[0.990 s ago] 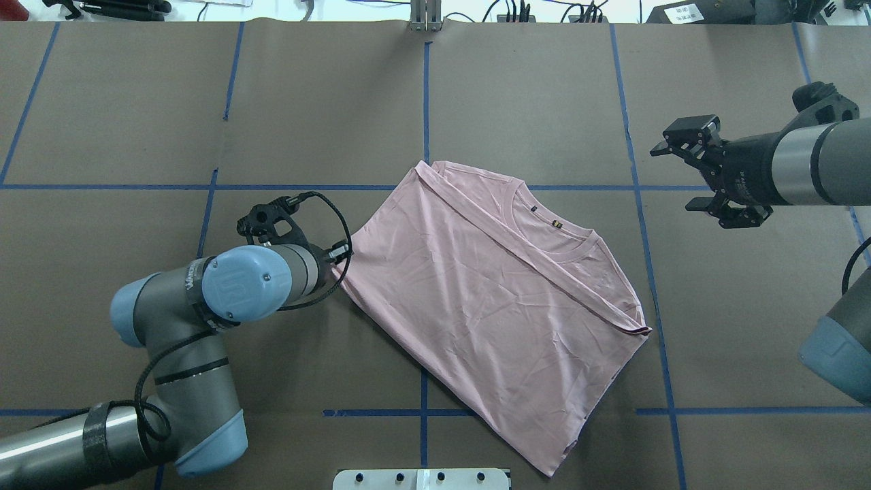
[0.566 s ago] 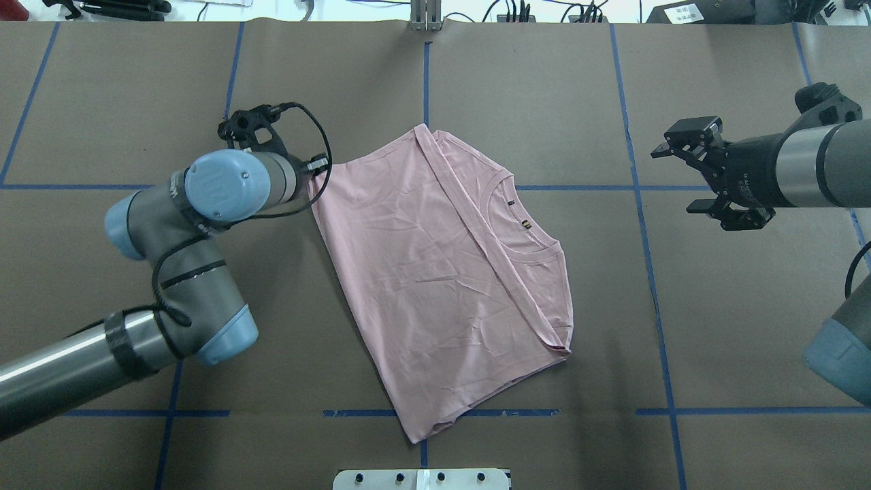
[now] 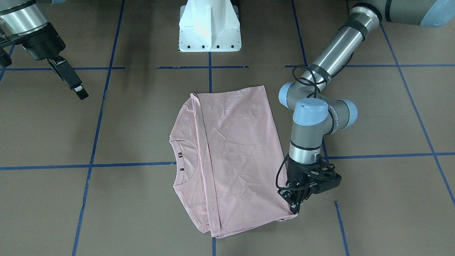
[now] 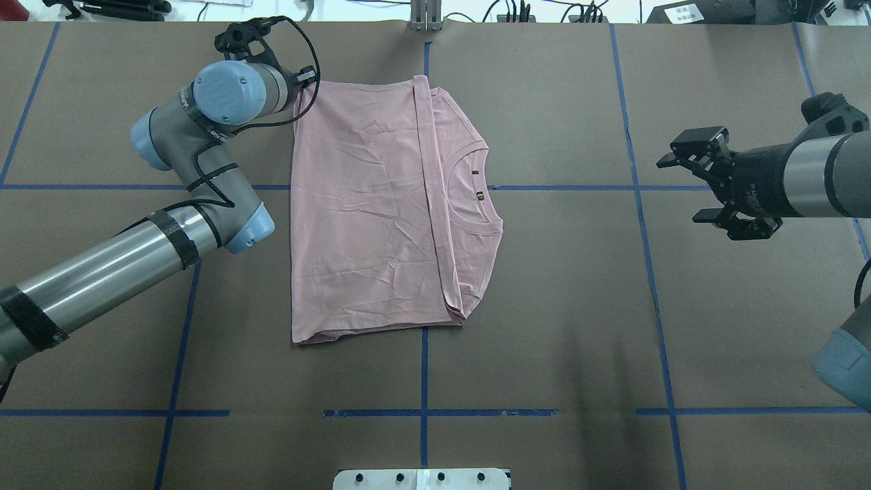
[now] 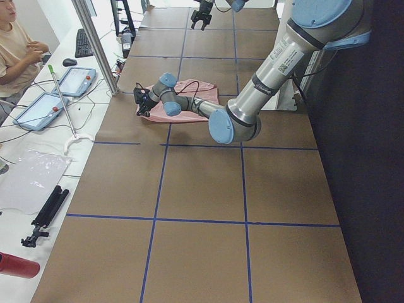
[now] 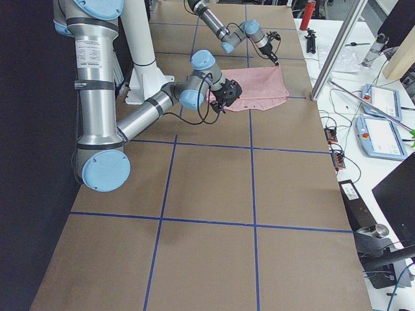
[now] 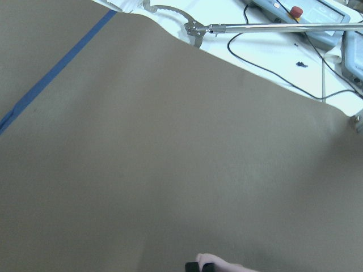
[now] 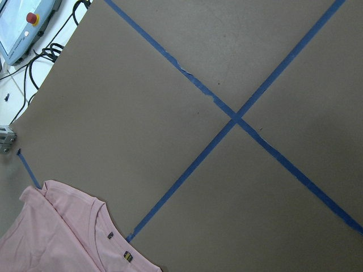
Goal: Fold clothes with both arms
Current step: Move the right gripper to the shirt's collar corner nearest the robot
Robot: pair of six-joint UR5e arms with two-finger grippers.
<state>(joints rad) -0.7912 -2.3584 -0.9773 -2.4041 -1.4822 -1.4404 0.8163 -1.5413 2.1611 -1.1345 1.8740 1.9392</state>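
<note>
The pink T-shirt [image 4: 367, 218], folded lengthwise, lies just out from the white pedestal base [image 3: 209, 26], its long axis pointing away from the base. The left gripper [image 3: 295, 205] is clenched on the shirt's corner farthest from the base. The right gripper [image 4: 677, 190], spread and empty, hangs well apart, off the collar side.

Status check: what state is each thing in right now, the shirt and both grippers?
T-shirt: lying flat, partly folded, neckline showing.
Left gripper: shut on the T-shirt's corner.
Right gripper: open, empty, clear of the T-shirt.
</note>
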